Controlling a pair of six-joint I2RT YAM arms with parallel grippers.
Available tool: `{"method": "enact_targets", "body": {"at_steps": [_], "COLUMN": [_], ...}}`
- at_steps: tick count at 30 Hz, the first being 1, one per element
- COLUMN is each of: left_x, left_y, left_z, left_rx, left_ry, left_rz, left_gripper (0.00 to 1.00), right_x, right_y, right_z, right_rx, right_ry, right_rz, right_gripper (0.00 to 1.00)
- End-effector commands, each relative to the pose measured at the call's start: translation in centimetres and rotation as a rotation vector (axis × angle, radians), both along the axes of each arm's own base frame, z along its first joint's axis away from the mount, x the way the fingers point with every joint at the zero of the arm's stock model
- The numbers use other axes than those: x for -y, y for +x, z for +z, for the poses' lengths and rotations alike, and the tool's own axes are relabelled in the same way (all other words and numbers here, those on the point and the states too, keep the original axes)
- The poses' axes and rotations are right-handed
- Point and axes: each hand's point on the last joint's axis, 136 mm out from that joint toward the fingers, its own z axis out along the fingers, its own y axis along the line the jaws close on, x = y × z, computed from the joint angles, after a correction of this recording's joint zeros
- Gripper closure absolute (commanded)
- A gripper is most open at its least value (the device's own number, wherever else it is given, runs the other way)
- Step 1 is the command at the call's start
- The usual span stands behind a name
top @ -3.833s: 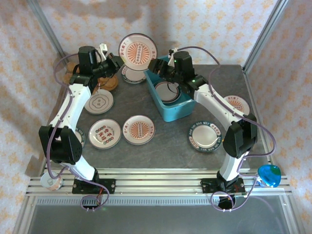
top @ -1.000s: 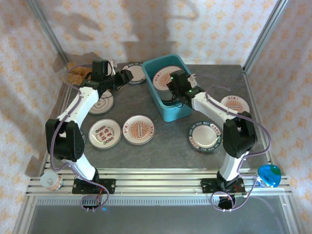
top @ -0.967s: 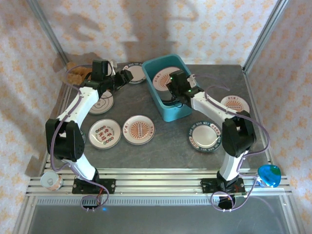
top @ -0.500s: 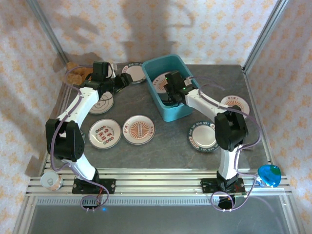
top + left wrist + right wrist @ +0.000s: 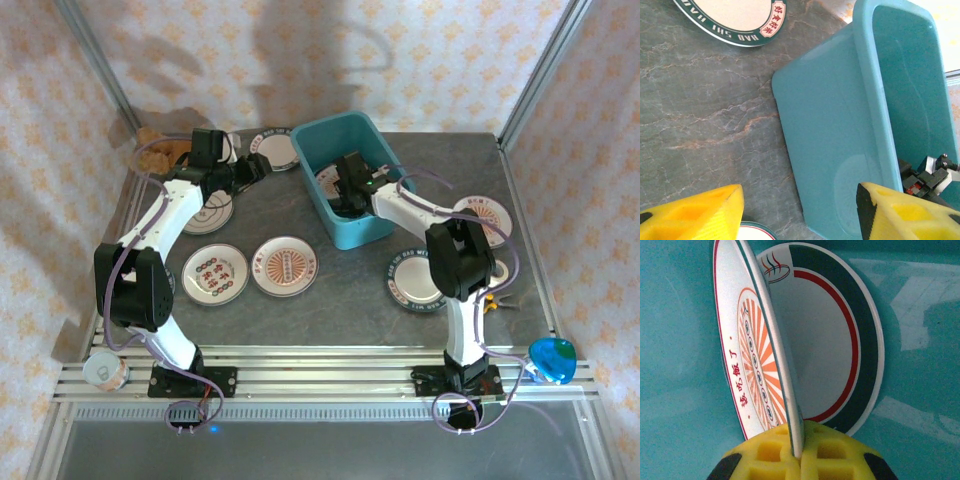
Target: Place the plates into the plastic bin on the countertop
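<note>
Right jaws are pressed together on the near rim of an orange-sunburst plate (image 5: pixel 757 375). It stands on edge straight out ahead of them inside the plastic bin (image 5: pixel 675 340), its plain side toward a green-and-red-rimmed plate (image 5: pixel 835 340) lying flat on the bin floor, so I judge it must tip that way to settle. The right arm, the nearer one, reaches across the tabletop (image 5: pixel 350 295) with its wrist dipped over the bin wall, while the left jaws hang spread above bare tabletop just beside the bin's outer wall, near a green-lettered plate (image 5: pixel 735 20).
</note>
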Motion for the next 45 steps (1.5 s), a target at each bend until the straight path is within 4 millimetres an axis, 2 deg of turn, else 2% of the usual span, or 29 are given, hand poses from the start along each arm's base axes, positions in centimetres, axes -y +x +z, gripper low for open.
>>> {"method": "enact_targets", "body": {"at_steps": [1,6,11,16,30,38,43,45], "left_x": [-0.1,-0.2,-0.3,-0.2,-0.2,-0.5,-0.7,-1.1], "left_y": [-0.2,-0.2,-0.3,-0.3,0.2,1.0,2.1,2.8], "left_z": [-1.3,-1.7,-1.8,-1.9,-1.8,-2.3,-3.1,-3.5], "left_rx": [-0.028,-0.035,-0.039,-0.042,-0.049,-0.07,-0.097,-0.109], "left_ry": [0.028,0.029,0.032,0.032,0.038,0.017,-0.002,-0.006], "left_rz": [-0.006,-0.001,0.007,0.011,0.04,0.092,0.147,0.194], "left_gripper": [0.38,0.38,0.38,0.38,0.38,0.37,0.36,0.36], "right_x": [-1.0,-0.9,-0.5,-0.1,1.3,1.3,1.4,1.3], "right_y": [0.5,0.2,0.0,0.0,-0.5,-1.1,-1.4,-1.6], "right_z": [0.6,-0.4,-0.1,1.8,6.9,10.4,12.6,14.1], "right_rx": [0.008,-0.022,-0.017,0.022,0.128,0.22,0.27,0.31], "right_ry": [0.013,0.004,-0.005,-0.018,-0.079,-0.105,-0.13,-0.144], "right_rz": [0.005,0.002,-0.005,-0.003,0.026,0.109,0.159,0.195], "right_gripper": [1.0,1.0,0.8,0.62,0.23,0.14,0.14,0.14]}}
